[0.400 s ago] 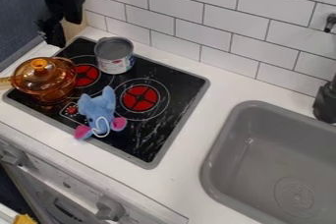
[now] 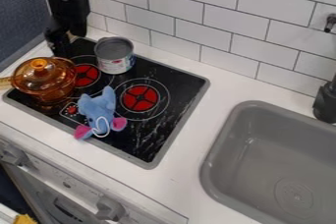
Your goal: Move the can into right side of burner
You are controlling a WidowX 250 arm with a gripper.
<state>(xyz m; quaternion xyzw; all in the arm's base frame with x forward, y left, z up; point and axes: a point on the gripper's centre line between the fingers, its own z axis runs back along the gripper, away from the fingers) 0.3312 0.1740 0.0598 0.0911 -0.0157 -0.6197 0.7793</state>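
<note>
My gripper (image 2: 70, 40) hangs at the upper left, over the stove's back left corner, and stands open with nothing between its fingers. The can (image 2: 114, 61), grey with a white label, is upright on the black stovetop, right of the gripper and apart from it. It stands near the back edge, beside the left red burner (image 2: 86, 75). Nearer the middle of the stovetop, in front of the can and a bit to its right, lies the other red burner (image 2: 140, 98).
An amber lidded pot (image 2: 43, 81) sits on the stove's left side. A blue plush toy (image 2: 98, 110) with pink parts lies at the stove's front, left of the right burner. A grey sink (image 2: 220, 152) is at the right, and a tiled wall (image 2: 205, 14) runs behind.
The gripper has moved slightly right and down in the view, closer to the can. The can, pot and toy have stayed where they were.
</note>
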